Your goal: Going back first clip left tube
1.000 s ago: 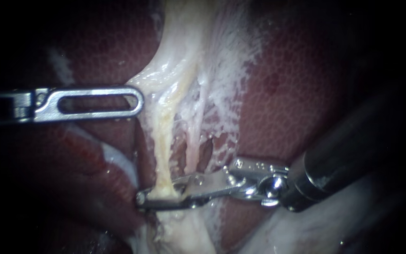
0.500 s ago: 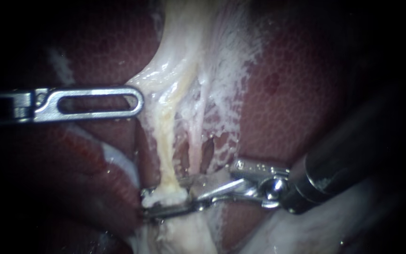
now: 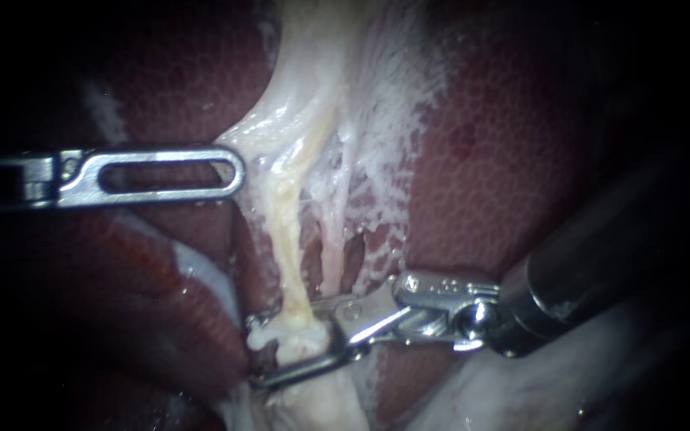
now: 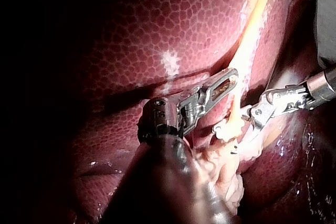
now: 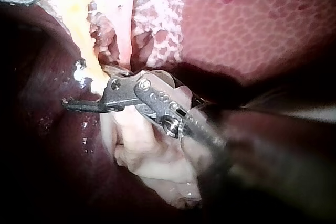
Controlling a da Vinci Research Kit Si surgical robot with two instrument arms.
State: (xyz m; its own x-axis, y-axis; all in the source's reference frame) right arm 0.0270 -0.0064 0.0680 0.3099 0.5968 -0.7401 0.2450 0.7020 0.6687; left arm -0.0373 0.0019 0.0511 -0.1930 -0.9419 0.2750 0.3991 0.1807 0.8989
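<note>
The right instrument [image 3: 255,351] is spreading its jaws, pressed flat a second ago, and straddling the left tube [image 3: 285,239] at lower centre. The left instrument [image 3: 231,171] is clamping pale tissue [image 3: 281,136] at mid-left. Release seems under way; backing out rightward without snagging comes next.

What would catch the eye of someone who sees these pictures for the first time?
Most striking is the pale yellowish tube, which runs down the middle of the endoscope view across the dark red liver. My right instrument stands open around the tube's lower end. My left instrument reaches the pale tissue higher up.
</note>
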